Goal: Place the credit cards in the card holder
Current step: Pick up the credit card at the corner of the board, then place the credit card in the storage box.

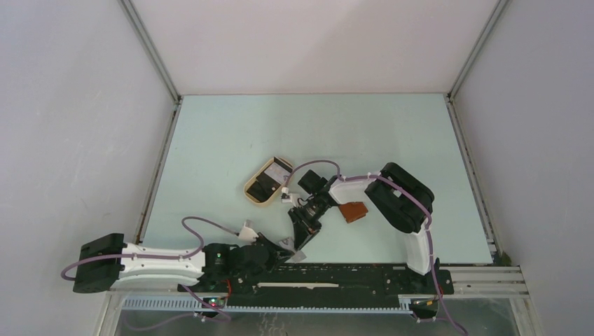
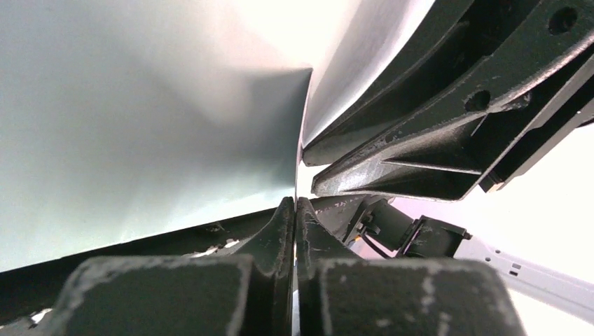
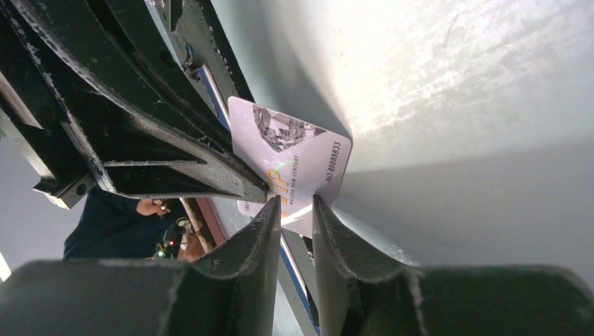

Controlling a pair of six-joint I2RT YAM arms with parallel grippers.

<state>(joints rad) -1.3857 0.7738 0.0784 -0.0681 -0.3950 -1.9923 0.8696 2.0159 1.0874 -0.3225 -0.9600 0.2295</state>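
Note:
A whitish credit card (image 3: pixel 294 154) with printed numbers is held up near the table's front edge, a small grey shape (image 1: pixel 299 256) in the top view. My left gripper (image 1: pixel 288 246) reaches in from the left and is shut on it; in the left wrist view the jaws (image 2: pixel 295 203) press together on a thin pale line. My right gripper (image 3: pixel 295 201) points down at the same card, its jaws narrowly apart with the card's lower corner showing between them, not gripped. The left fingers (image 3: pixel 175 154) lie across the card's left side. The reddish-brown card holder (image 1: pixel 354 211) lies on the table right of the right wrist.
An oval tan tray (image 1: pixel 253 196) sits left of the right wrist with a dark card (image 1: pixel 265 187) and a paler one (image 1: pixel 280 168) in it. Both arms crowd the table's front middle by the black base rail (image 1: pixel 336 276). White walls enclose the table.

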